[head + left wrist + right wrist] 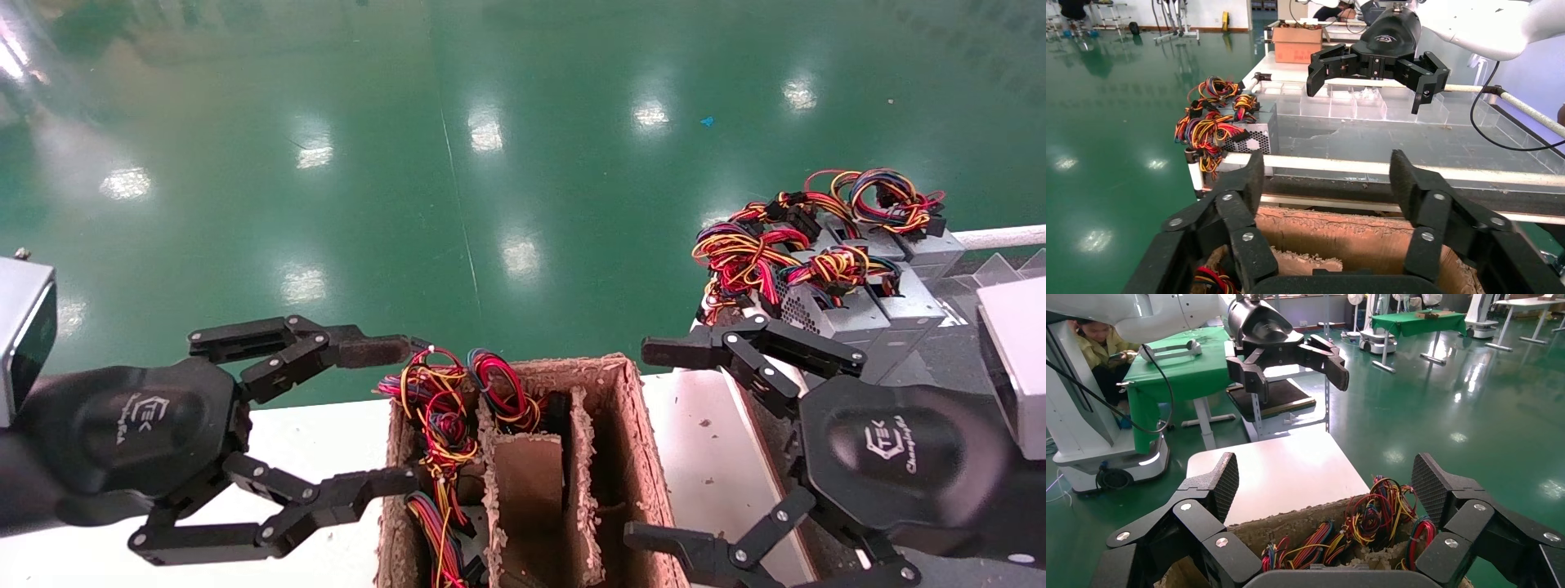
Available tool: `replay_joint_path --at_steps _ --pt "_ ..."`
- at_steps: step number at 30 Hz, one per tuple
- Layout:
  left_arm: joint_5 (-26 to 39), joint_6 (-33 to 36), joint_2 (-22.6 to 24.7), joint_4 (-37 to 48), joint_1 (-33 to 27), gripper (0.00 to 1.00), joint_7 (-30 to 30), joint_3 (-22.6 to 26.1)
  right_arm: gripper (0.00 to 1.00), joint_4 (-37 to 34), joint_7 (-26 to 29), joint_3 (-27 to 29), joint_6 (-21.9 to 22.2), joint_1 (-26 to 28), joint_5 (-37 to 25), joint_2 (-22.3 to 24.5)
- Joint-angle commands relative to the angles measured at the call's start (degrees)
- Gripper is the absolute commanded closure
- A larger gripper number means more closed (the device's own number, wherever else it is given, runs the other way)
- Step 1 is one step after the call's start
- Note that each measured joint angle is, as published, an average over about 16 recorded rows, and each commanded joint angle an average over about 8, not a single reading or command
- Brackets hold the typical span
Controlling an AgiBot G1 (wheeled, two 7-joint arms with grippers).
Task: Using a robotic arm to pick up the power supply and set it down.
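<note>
Sheet-metal power supplies [858, 294] are sitting stacked, likely heavy and rigid; gripping the casing beats grabbing floppy wires [752, 253]. Left gripper [392, 416] and right gripper [662, 445] are hanging spread wide, empty, beside the cardboard divider box [629, 425].

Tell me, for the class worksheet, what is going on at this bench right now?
A two-armed robot is working between a brown cardboard divider box holding bundles of coloured wires and a group of small grey sheet-metal power supplies with wire bundles on the shelf to its right. The left gripper hangs open at the box's left edge; the right gripper hangs open at its right edge. Neither holds anything, so no power supply is being carried.
</note>
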Motion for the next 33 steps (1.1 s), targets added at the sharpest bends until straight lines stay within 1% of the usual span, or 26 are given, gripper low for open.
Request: replay_joint_path --at_steps 1,29,30,33 --pt "0.0 0.0 0.0 0.0 0.0 1.0 0.0 0.0 0.0 0.0 0.0 0.0 0.0 0.0 0.0 0.0" --pt "0.0 0.0 0.0 0.0 0.0 1.0 0.0 0.0 0.0 0.0 0.0 0.0 0.0 0.0 0.0 0.0" --pt "0.0 0.0 0.0 0.0 0.0 0.95 0.0 0.0 0.0 0.0 0.0 0.0 0.0 0.0 0.0 0.0" --pt "0.0 0.0 0.0 0.0 0.0 0.58 0.0 0.0 0.0 0.0 0.0 0.0 0.0 0.0 0.0 0.0"
